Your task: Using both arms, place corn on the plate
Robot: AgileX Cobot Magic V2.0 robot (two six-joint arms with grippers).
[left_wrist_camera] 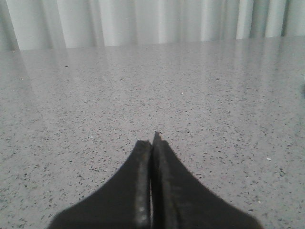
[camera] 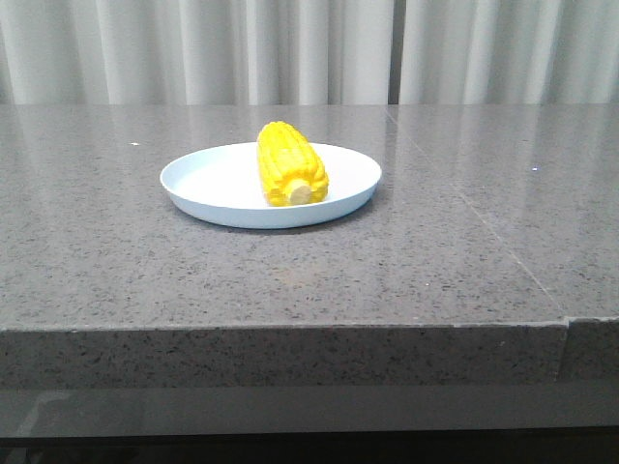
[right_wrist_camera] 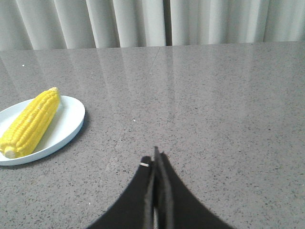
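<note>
since corn [camera: 289, 164] lay on plate [camera: 207, 189], near its middle, judged placing done; left gripper [left_wrist_camera: 152, 143] and right gripper [right_wrist_camera: 155, 162] clenched on nothing, well apart from plate; next, likely only staying clear.

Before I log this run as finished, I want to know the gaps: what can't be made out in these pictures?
- Plate: right wrist view's edge cuts off part of it.
- Corn: its underside and far tip are hidden by its own body in the front view.
- Left gripper and right gripper: both shut and empty; the arms behind them are out of frame, absent from the front view.
</note>
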